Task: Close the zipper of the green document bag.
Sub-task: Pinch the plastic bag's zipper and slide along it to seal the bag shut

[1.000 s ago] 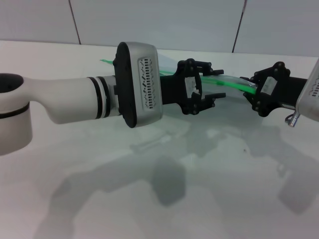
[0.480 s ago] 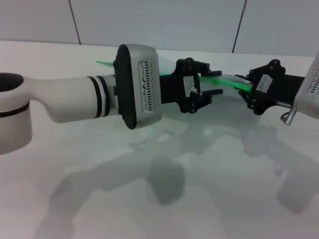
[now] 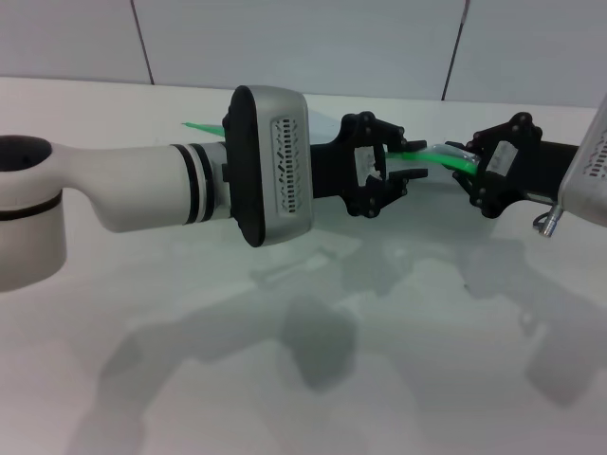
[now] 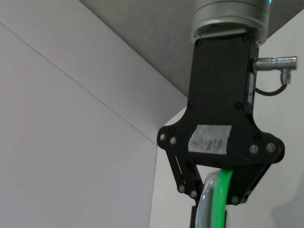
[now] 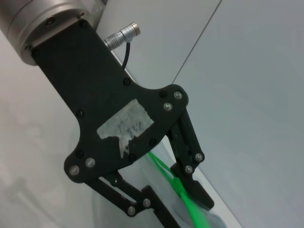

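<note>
left gripper (image 3: 396, 167) closing on the zipper (image 3: 420, 155) mid-strip | right gripper (image 3: 471, 167) pinching the zipper's far end | green document bag (image 3: 327, 138) held up off the white table (image 3: 285, 379) between both grippers, mostly hidden behind left arm

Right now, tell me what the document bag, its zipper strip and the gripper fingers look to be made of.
The green document bag: thin, flexible clear plastic, likely; it curves between the grippers and the table shows through. The zipper: bright green, smooth plastic by its look, bending with the bag. Fingers of the left gripper and right gripper: matte black rigid links with shiny screws; metal or hard plastic, hard to say.
</note>
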